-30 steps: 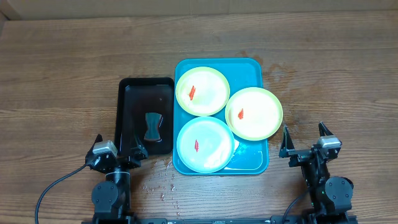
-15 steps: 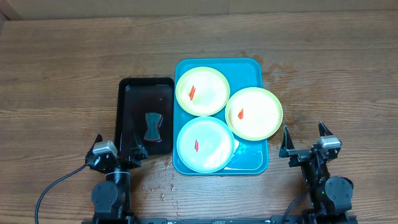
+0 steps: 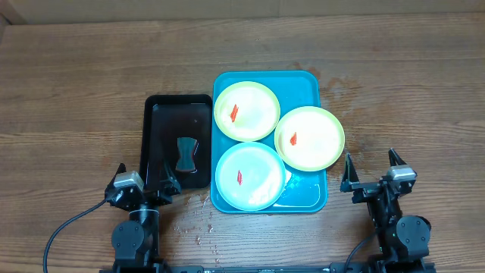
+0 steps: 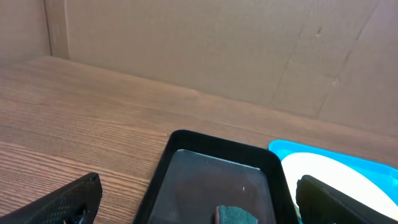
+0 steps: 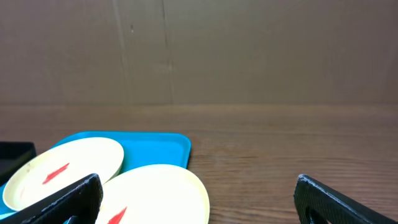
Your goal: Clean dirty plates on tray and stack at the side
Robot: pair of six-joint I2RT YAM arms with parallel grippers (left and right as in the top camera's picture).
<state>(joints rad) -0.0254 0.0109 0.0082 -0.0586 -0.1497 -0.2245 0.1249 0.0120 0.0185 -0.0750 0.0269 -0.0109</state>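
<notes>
Resting on teal tray (image 3: 307,194), three red-smeared plates (image 3: 246,111); left claw (image 3: 144,176), right claw (image 3: 370,162) both spread apart.

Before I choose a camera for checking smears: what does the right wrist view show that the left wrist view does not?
Only right wrist: the near yellow-green plate, and the red smears on it and the far yellow-green plate. Only left wrist: the black tray's floor and a dark pad on it. Both: the far yellow-green plate, the teal tray, the wooden table, cardboard wall.
</notes>
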